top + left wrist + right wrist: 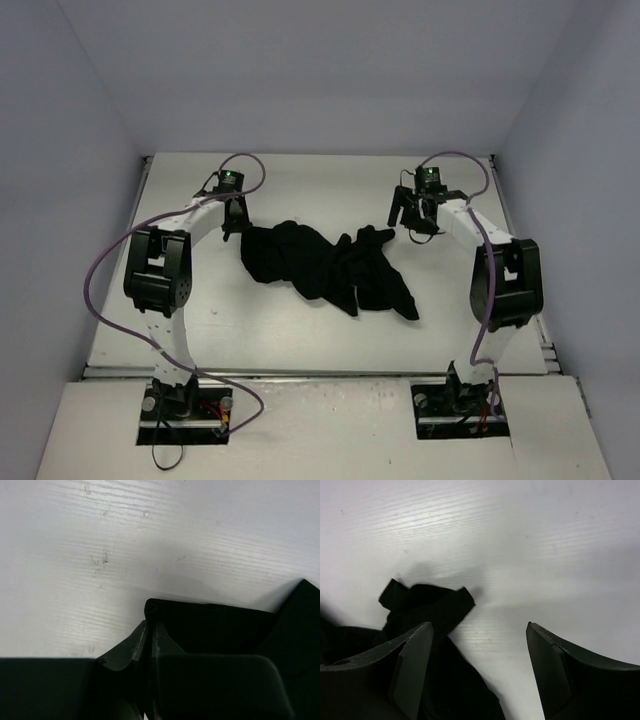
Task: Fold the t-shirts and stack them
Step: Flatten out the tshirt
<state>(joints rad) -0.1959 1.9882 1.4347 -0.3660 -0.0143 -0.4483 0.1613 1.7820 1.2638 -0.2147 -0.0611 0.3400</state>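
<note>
While the black t-shirt (325,265) lies crumpled in a long, twisted heap across the middle of the white counter (320,190), both arms reach toward its two far ends. Seen from above, the garment is bunched rather than spread, with one thicker lump toward its left end and a loose flap trailing off toward the near right. The left gripper (232,225) sits right at the shirt's left end, and its wrist camera shows the left gripper (149,627) with its fingers pressed together, a dark fold of the black t-shirt (215,630) pinched at their tips and running off to the right over the pale counter (125,540). The right gripper (410,218) hangs just beyond the shirt's far right end, close to it but not touching the cloth as far as the overhead view shows. From its own wrist camera the right gripper (478,626) has its fingers spread wide, with bare counter (520,540) between them. A small bunched corner of the black t-shirt (427,602) lies just past the left-hand finger in that view, and more dark fabric passes beneath that finger. A purple cable (110,260) loops out from the left arm, on the side away from the shirt.
</note>
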